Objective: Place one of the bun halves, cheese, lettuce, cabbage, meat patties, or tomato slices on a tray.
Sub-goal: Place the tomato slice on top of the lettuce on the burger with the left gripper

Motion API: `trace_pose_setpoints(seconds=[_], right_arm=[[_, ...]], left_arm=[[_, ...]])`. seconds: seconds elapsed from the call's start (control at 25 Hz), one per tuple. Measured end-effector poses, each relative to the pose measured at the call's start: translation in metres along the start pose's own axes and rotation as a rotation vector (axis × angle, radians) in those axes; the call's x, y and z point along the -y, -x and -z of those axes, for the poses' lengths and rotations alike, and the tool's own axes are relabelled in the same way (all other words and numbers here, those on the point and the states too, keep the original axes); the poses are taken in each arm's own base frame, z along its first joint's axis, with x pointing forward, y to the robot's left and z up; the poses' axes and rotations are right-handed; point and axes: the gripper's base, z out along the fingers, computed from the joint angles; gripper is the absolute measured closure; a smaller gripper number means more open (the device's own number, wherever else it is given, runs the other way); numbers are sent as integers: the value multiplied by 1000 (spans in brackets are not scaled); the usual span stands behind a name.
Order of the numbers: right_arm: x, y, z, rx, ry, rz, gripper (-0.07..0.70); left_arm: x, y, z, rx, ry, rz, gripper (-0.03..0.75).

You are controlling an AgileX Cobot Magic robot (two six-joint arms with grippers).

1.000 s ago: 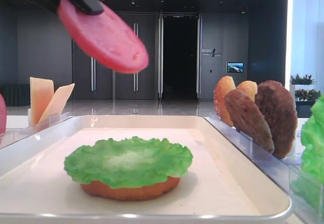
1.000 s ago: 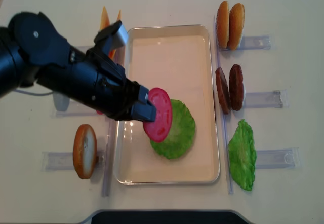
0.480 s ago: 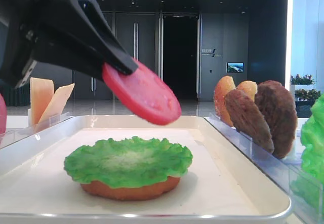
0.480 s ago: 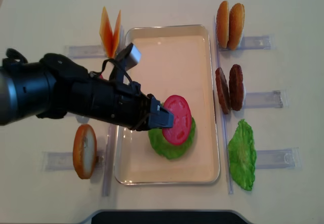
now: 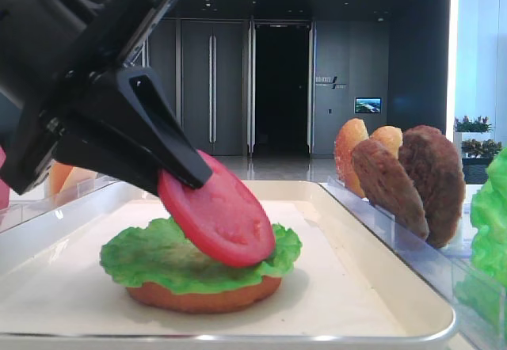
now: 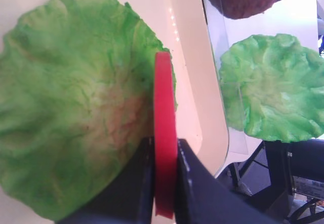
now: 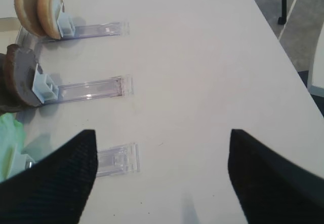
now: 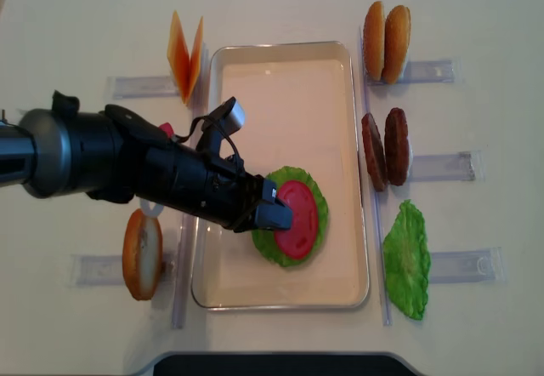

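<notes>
1. At right of the top view we see two bun halves (image 8: 387,42), two meat patties (image 8: 384,148) & a loose lettuce leaf (image 8: 406,259) standing in clear holders (image 8: 442,167); cheese (image 8: 185,54) upper left, another bun (image 8: 142,253) lower left.
2. Centre frame: the tray (image 8: 289,51) holds lettuce (image 8: 270,248) on a bun base (image 5: 204,296).
3. Tomato slice (image 8: 297,218): smooth red disc, tilted, lower edge touching the lettuce.
4. Left gripper (image 8: 276,216) fingers pinch the slice's edge.
5. Right gripper (image 7: 159,181) fingers spread wide, holding nothing, over bare table (image 7: 202,57).
</notes>
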Motion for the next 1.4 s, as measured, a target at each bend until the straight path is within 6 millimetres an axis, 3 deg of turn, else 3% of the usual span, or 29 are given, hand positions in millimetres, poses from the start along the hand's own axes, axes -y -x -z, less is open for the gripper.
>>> trace_pose_setpoints(seconds=[0.64,0.76,0.88,1.0,1.2,1.4], right_arm=[[0,0,0,0,0,0,94],[0,0,0,0,0,0,94],[0,0,0,0,0,0,94],[0,0,0,0,0,0,94],[0,0,0,0,0,0,94],[0,0,0,0,0,0,94]], left_arm=[[-3,1,-2,9,16,-30,636],[-5,2,-2,24,37,-30,504],[-6,3,-2,36,55,-30,262],[-7,6,-1,51,69,-23,87],[1,14,6,66,78,-28,28],[19,29,32,83,128,-55,23]])
